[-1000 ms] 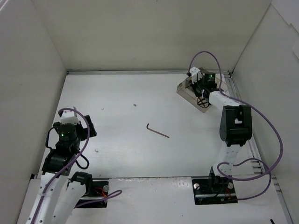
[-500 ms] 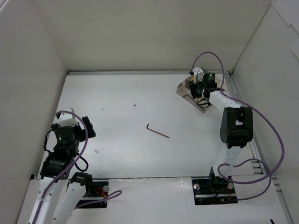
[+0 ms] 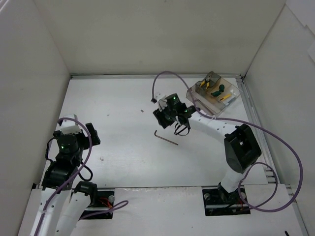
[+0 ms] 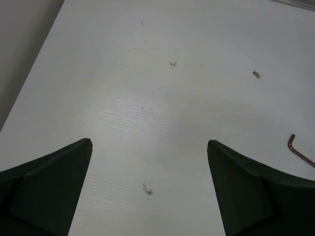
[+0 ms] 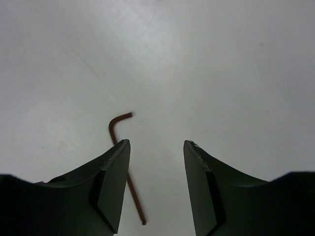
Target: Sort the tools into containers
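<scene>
A thin dark L-shaped hex key point(image 3: 165, 136) point(image 5: 121, 147) lies flat in the middle of the white table; its bent end also shows at the right edge of the left wrist view point(image 4: 298, 150). My right gripper point(image 3: 170, 119) point(image 5: 156, 143) hovers just above and behind it, open with nothing between its fingers; the left finger point(image 5: 106, 184) hides part of the key's shaft. The clear container point(image 3: 213, 94) stands at the back right and holds yellow-handled pliers point(image 3: 212, 81), a green-handled tool point(image 3: 218, 90) and a yellow-handled piece point(image 3: 225, 97). My left gripper point(image 3: 74, 133) point(image 4: 149, 143) hangs open over bare table at the left.
White walls close in the table on the left, back and right. Small dark specks point(image 3: 141, 110) mark the table surface. The right arm's purple cable point(image 3: 172, 77) loops over the back of the table.
My right gripper has left the container, opened, and swung left and forward to above the hex key. The container's contents are now uncovered. The left arm has drawn back slightly.
</scene>
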`<control>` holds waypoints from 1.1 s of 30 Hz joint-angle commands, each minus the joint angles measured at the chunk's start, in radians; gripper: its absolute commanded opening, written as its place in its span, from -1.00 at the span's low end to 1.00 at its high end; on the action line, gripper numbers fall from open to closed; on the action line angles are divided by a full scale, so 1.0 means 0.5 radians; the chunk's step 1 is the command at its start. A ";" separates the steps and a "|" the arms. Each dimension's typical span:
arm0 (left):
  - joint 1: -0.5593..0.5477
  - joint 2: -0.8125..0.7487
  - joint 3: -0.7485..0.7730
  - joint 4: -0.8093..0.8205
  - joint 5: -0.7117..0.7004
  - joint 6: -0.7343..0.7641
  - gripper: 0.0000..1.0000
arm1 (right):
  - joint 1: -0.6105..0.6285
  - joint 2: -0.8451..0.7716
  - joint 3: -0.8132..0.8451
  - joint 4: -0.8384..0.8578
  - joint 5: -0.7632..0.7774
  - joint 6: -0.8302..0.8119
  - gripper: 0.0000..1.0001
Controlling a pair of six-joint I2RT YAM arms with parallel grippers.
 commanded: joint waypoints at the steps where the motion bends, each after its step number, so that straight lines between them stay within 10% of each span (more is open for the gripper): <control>1: -0.007 -0.005 0.065 0.074 -0.007 -0.036 0.99 | 0.172 -0.106 -0.097 -0.158 0.140 0.024 -0.11; 26: -0.007 -0.048 0.062 0.099 0.069 -0.018 0.99 | 0.240 0.222 -0.174 -0.278 -0.057 -0.179 -0.24; 33: -0.007 -0.051 0.059 0.105 0.082 -0.015 0.99 | 0.255 0.324 -0.125 -0.355 -0.087 -0.222 -0.62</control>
